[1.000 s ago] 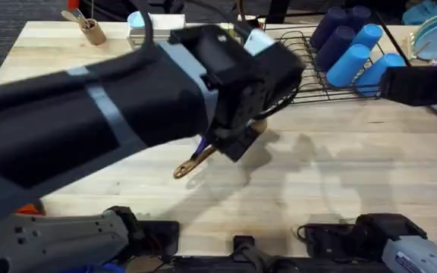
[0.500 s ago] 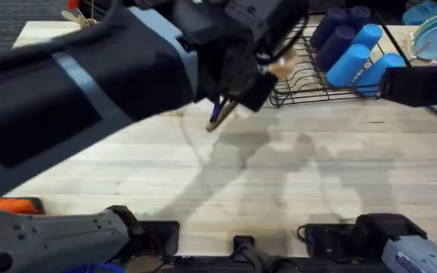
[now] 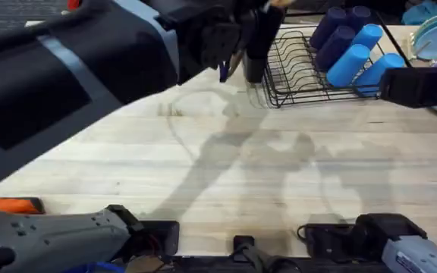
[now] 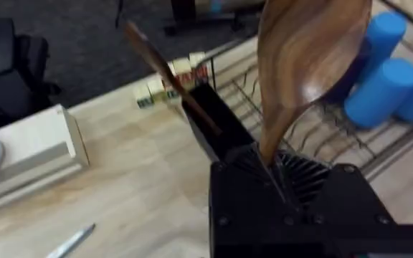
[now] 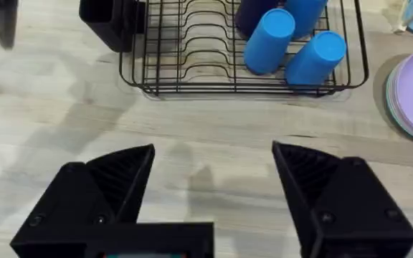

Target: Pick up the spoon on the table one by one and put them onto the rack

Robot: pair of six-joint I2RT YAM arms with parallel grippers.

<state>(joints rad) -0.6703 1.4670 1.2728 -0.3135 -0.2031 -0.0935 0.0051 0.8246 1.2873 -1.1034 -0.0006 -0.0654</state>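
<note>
left gripper [image 4: 282,190]: clamped on the spoon [image 4: 303,57] — bowl up, over the rack [image 3: 302,72]; utensil cup [image 4: 217,132] just beside
right gripper [image 5: 214,186]: fingers wide apart, holding nothing — above the table [image 5: 41,122]

The left arm [image 3: 74,83] is bulky matte black with a pale grey band. The right pincer [image 5: 214,193] has two black, wedge-shaped, ribbed fingers [image 5: 321,193].

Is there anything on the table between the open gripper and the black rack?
No. In the right wrist view, bare table lies between the right gripper and the rack, with just shadows on the wood.
</note>
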